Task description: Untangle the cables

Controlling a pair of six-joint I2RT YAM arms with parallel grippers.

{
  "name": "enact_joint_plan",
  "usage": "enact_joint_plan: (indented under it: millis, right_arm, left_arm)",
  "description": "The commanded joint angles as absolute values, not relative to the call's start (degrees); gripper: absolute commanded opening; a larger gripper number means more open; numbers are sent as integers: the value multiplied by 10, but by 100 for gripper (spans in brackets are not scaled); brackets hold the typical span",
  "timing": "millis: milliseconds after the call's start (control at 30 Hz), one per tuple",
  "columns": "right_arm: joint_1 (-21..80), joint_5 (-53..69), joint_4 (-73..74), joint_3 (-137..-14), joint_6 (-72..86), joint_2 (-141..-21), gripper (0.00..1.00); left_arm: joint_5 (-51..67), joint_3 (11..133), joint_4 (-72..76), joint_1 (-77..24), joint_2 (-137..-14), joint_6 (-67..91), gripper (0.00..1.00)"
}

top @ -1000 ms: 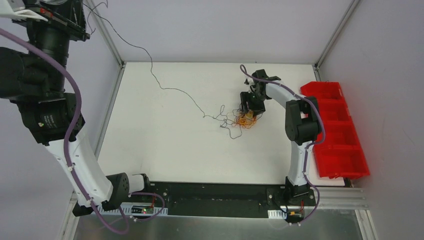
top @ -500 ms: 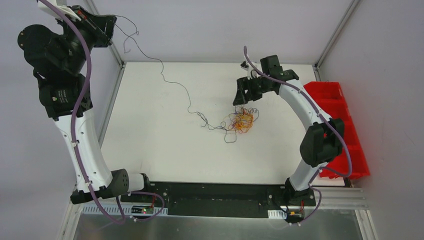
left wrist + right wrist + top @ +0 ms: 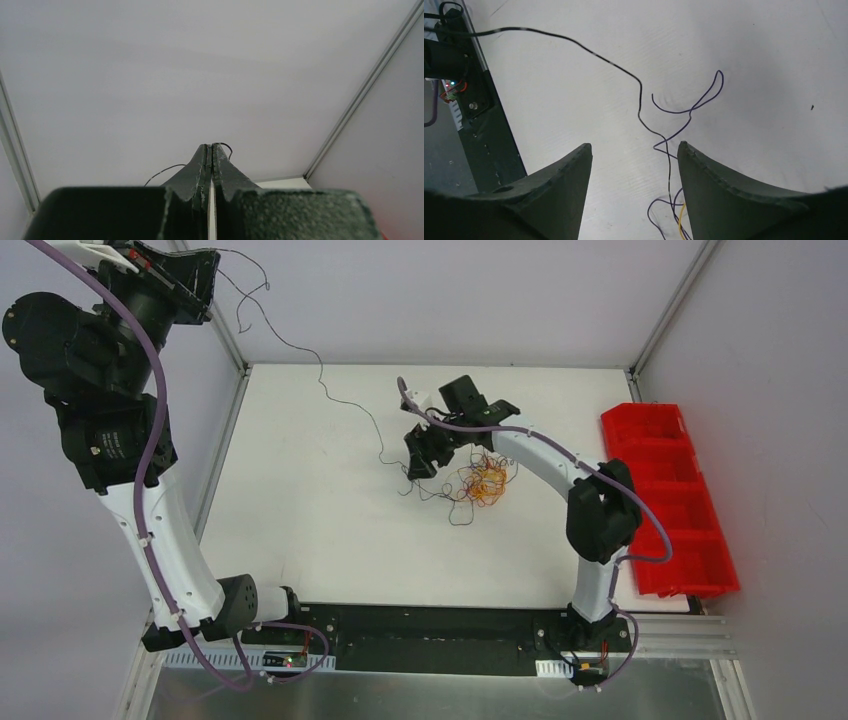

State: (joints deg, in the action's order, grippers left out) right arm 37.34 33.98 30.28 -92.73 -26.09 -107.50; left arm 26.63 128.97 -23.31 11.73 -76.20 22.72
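We hold the left claw high beyond the far left corner of the bench. Its fingers are pressed together on one end of a black cable, and in the wrist view short bits of that cable curl out on either side of the closed tips. Lifting the end this way draws the cable into one long line across the bench, so we can read its path down to the tangle. The tangle sits right of centre, an orange and yellow knot with dark loops around it.

We keep the right claw low, just left of the tangle, with its jaws apart and nothing between them. Its wrist view shows the black cable meeting a purple strand on the bench under the gap. We judge the claw is placed there to pin or take the cable near the knot, so that pulling frees this one strand instead of dragging the whole bundle. The strands are thin and springy, so a grab may catch two at once.
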Motion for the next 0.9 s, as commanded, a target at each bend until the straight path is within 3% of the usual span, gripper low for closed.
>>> enact_joint_plan:
  millis: [0, 233, 300, 367, 400, 533, 700, 867]
  right_arm:
    - [392, 338, 218, -917, -271, -1093, 63]
    - [400, 297, 172, -937, -258, -1135, 50]
    - [400, 297, 172, -942, -258, -1142, 32]
    - [400, 302, 175, -943, -251, -1141, 5]
    - [400, 306, 174, -945, -240, -1137, 0]
    - [403, 341, 177, -1003, -166, -1104, 0]
    - [403, 388, 183, -1203, -23, -1075, 0]
    - [367, 373, 119, -1276, 90, -1025, 0]
  left_arm:
    - [271, 1307, -217, 123, -765, 235, 0]
    - [268, 1304, -218, 123, -763, 235, 0]
    - [268, 1303, -218, 123, -761, 235, 0]
    - [267, 1298, -218, 123, -759, 233, 0]
    - [269, 1292, -218, 123, -758, 233, 0]
    - [279, 1218, -218, 123, -741, 242, 0]
    - [328, 1059, -218, 122, -712, 271, 0]
    - [407, 940, -217, 118, -690, 297, 0]
